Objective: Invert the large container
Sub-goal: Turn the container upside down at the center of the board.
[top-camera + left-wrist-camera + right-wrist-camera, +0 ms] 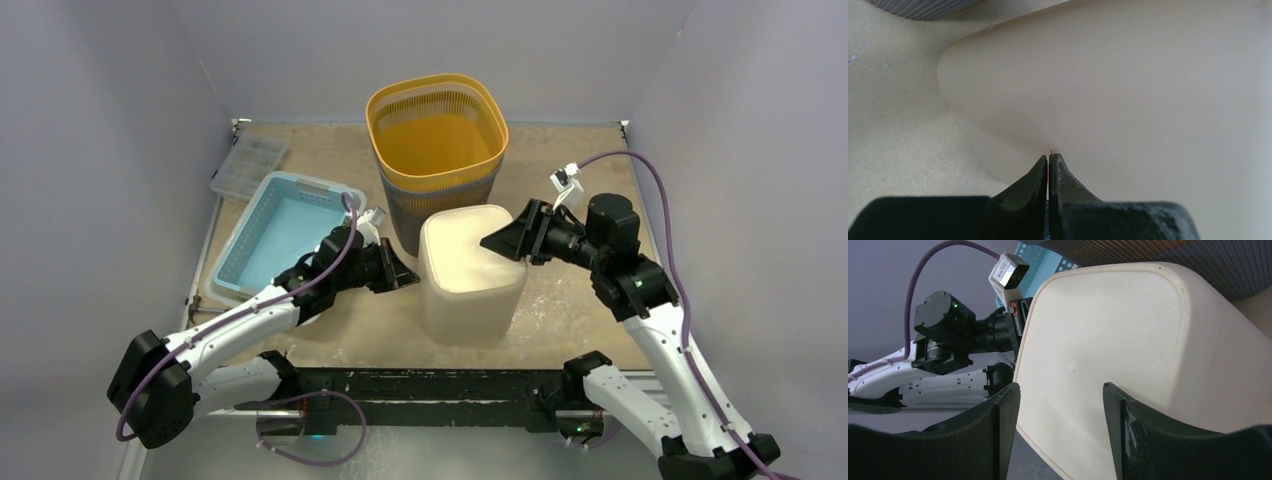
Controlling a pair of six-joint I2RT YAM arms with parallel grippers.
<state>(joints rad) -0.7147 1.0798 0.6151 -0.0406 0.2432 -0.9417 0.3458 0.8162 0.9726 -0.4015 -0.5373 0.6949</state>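
Observation:
The large container (pixel 470 275) is a cream plastic tub standing mid-table with its flat closed face upward. My left gripper (pixel 412 278) is shut with nothing in it, and its tips rest against the tub's left wall (pixel 1128 90). In the left wrist view the left gripper (pixel 1049 156) shows its two fingers pressed together. My right gripper (pixel 490 240) is open at the tub's upper right edge. In the right wrist view the right gripper (pixel 1062 386) straddles empty air in front of the tub's flat face (pixel 1108 330); whether the fingers touch it I cannot tell.
A tall orange and grey slatted basket (pixel 436 140) stands right behind the tub. A light blue bin (pixel 280 235) lies to the left, under the left arm. A clear compartment box (pixel 248 165) sits at the back left. Walls enclose the table on three sides.

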